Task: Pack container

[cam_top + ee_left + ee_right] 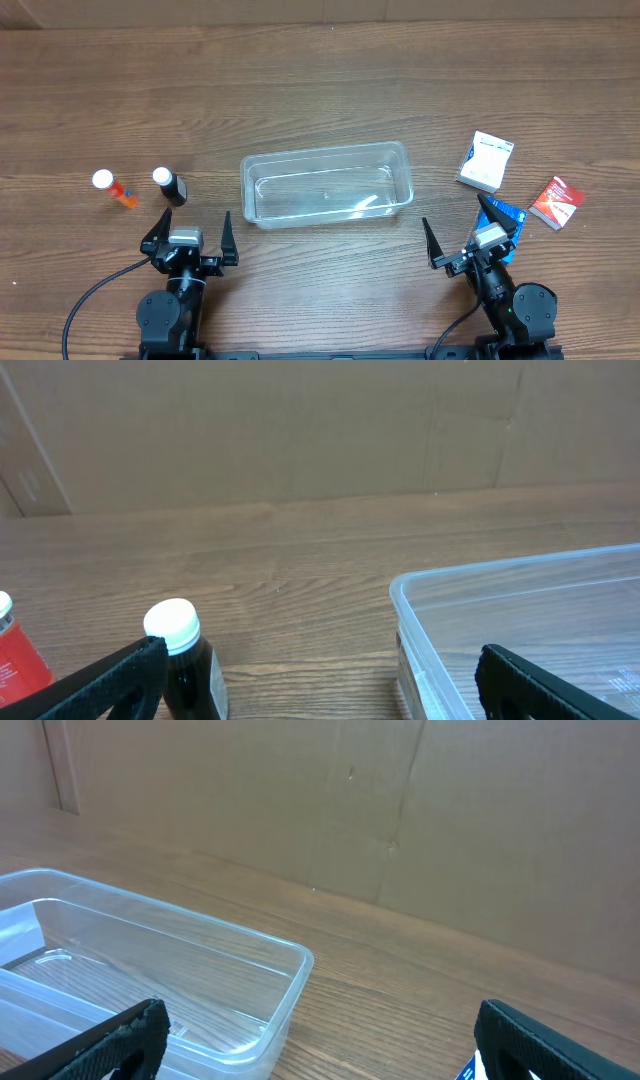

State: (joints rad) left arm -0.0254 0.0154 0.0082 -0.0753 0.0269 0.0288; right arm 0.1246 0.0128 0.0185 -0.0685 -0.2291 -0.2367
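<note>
The clear plastic container stands empty at the table's middle; it also shows in the left wrist view and in the right wrist view. A dark bottle with a white cap and an orange bottle with a white cap stand at the left; the dark bottle shows by my left finger. A white box, a red box and a blue box lie at the right. My left gripper is open and empty. My right gripper is open and empty, over the blue box.
A cardboard wall stands behind the table's far edge. The orange bottle shows at the left edge of the left wrist view.
</note>
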